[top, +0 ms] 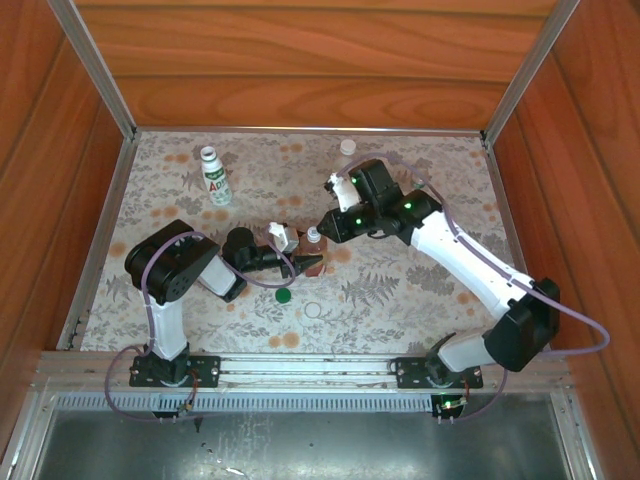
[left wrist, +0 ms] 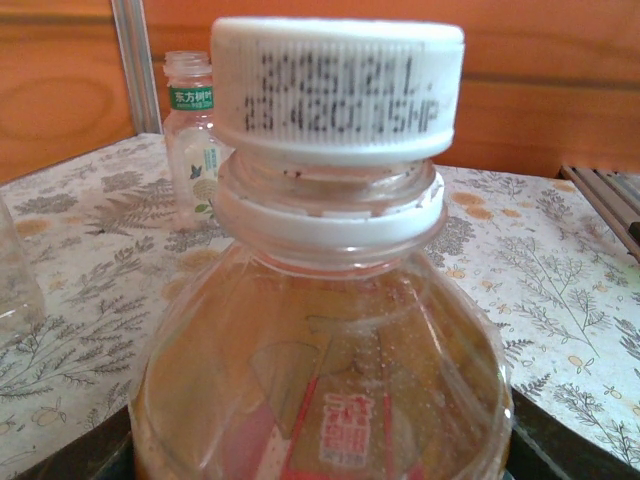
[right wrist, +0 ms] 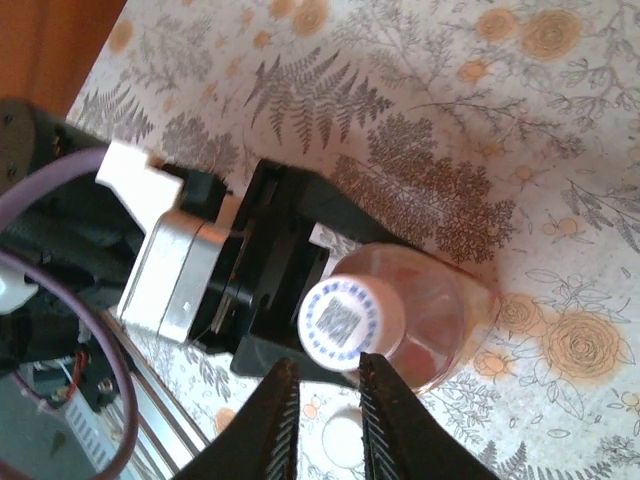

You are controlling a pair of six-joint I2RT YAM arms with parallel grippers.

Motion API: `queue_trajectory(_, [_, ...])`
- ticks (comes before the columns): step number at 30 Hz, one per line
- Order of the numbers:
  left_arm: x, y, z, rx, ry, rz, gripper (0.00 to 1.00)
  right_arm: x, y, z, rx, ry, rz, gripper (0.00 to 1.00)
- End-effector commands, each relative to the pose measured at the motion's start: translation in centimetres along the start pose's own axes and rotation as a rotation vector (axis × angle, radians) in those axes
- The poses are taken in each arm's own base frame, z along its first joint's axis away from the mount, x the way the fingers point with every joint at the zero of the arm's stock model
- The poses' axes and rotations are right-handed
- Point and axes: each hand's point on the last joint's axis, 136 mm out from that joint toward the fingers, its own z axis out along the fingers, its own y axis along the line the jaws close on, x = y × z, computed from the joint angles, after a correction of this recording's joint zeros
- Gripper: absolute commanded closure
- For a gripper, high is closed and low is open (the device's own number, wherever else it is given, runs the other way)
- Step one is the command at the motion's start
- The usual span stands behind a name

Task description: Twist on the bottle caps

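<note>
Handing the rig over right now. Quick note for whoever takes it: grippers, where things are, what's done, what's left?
Left gripper: shut on the amber bottle, holding it upright on the table.
Right gripper: jaws slightly apart, empty, right beside that bottle's white cap.
Done: the white cap sits on the amber neck; I can't tell if it is tight.
Left: the white bottle and clear bottle look uncapped.
Loose on the table: green cap, clear cap.
</note>
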Motion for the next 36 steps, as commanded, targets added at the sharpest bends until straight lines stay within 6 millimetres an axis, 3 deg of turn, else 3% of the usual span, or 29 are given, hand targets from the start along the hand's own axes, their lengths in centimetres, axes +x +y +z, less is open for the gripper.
queue_trajectory(1, [2.3,-0.4,-0.3,0.015,0.059,-0.056,0.41,-0.9,-0.3,0.8,-0.02,0.017,0.002,0.73])
queue_trajectory(13, [2.0,-0.4,-0.2,0.019,0.053,-0.058,0.41,0.6,-0.1,2.3,-0.108,0.085,0.043,0.82])
queue_trajectory(27, [1.8,-0.5,-0.3,0.02,0.051,-0.056,0.41,4.7,2.8,0.6,-0.259,0.194,0.074,0.85])
queue_trajectory(32, [1.8,-0.5,-0.3,0.024,0.051,-0.056,0.41,3.4,2.2,-0.4,-0.194,0.122,0.033,0.84])
queue_trajectory(36, [1.9,-0.5,-0.3,0.023,0.054,-0.057,0.41,1.0,0.8,-0.2,-0.125,0.033,0.028,0.72])
